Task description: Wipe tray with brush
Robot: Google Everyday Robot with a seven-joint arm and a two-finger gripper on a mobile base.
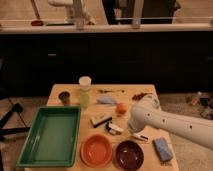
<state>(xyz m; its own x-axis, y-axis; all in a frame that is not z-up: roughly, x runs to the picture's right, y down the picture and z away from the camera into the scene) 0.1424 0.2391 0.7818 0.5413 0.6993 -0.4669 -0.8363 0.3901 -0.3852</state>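
Gripper (136,131) over brush (115,128) handle, jaws spread wide, nothing held. Tray (50,137) well apart, far L of jaws.

Green tray (50,137), white dark-accented brush (114,128), orange bowl (96,150), tan worktop (56,95); white arm (175,125) carries the tool (137,132), lower right of centre.

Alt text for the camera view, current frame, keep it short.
A white robot arm reaches in from the right over a wooden table, its claw low over a white brush near the middle. A large green tray sits front left, with an orange bowl and a dark bowl to its right.
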